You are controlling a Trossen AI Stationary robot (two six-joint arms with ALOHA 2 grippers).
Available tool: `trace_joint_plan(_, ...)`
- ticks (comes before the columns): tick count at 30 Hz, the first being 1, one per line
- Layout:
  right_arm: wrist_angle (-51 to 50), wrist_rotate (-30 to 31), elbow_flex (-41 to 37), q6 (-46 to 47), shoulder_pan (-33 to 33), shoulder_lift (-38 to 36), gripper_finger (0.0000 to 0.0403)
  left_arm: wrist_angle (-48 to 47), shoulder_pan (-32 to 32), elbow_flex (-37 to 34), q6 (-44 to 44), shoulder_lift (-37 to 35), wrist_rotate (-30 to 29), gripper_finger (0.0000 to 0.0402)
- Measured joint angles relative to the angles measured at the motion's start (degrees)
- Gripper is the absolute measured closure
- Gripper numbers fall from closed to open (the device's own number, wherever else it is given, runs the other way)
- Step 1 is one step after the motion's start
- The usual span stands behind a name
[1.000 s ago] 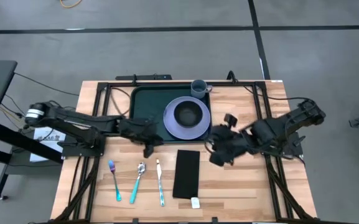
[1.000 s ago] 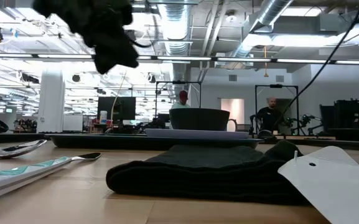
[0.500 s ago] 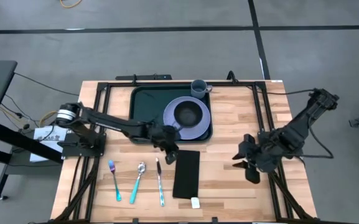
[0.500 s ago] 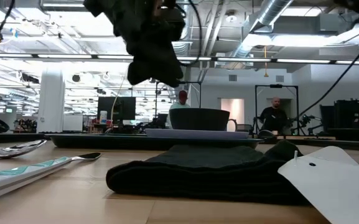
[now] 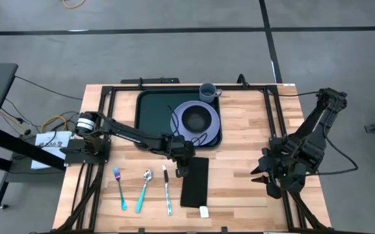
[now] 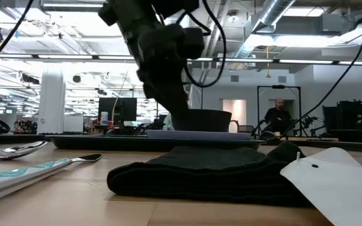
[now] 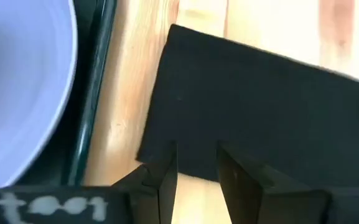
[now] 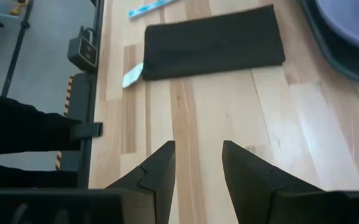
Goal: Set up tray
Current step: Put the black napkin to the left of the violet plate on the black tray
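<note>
A dark green tray [image 5: 153,112] lies at the table's far middle. On it sits a lavender plate [image 5: 182,133] with a dark bowl [image 5: 197,119], and a grey cup [image 5: 207,91] stands at its far right corner. A black folded napkin [image 5: 195,182] lies flat on the wood just near of the tray. My left gripper [image 5: 182,164] is open and low at the napkin's far left corner [image 7: 167,93], its fingertips [image 7: 167,168] at the left long edge. My right gripper [image 5: 268,179] is open over bare wood by the table's right side. My left gripper comes slanting down from the table's left, and its fingertips overlap the napkin's left long edge [image 7: 195,167] close to the far corner. Whether they touch the cloth, I cannot tell.
A fork [image 5: 119,188], a spoon [image 5: 144,188] and a knife [image 5: 166,192] lie side by side to the left of the napkin. A white tag [image 5: 204,211] lies at the napkin's near end. Bare wood stretches between the napkin and my right gripper [image 8: 198,168].
My left gripper has moved from the tray's near edge rightward and down to the napkin's far left corner. My right gripper has drawn back from beside the tray toward the table's right and near edges. The napkin, tray and cutlery have stayed where they were.
</note>
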Motion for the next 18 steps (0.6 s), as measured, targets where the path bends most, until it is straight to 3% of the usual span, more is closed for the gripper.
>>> trace_joint_plan(18, -0.4, 1.6, -0.6, 3.8, 2.0, 0.0, 0.028, -0.4, 0.3, 1.1, 8.5, 3.9, -4.3, 0.0272)
